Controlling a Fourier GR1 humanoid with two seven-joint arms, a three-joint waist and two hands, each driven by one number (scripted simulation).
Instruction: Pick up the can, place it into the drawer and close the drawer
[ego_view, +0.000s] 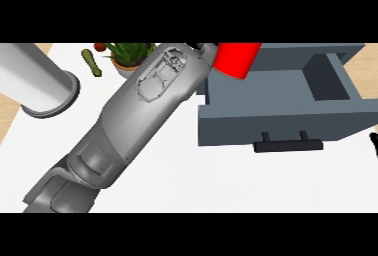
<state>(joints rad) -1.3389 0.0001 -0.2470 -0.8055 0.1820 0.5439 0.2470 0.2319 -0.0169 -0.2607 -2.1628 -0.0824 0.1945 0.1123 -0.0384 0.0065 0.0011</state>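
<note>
The red can (238, 59) hangs tilted at the top of the head view, over the back left corner of the grey drawer (280, 120). My left forearm runs from the lower left up to it. My left hand (203, 48) is curled round the can and mostly hidden behind the wrist. The drawer stands pulled open, its hollow (326, 75) bare and its black handle (289, 145) facing me. Only a black sliver of my right hand (373, 140) shows at the right edge.
A large pale cylinder (37, 80) lies at the far left. A potted plant (129, 56) and a green vegetable (91, 62) sit at the back, just left of my forearm. White counter (221, 180) spreads in front of the drawer.
</note>
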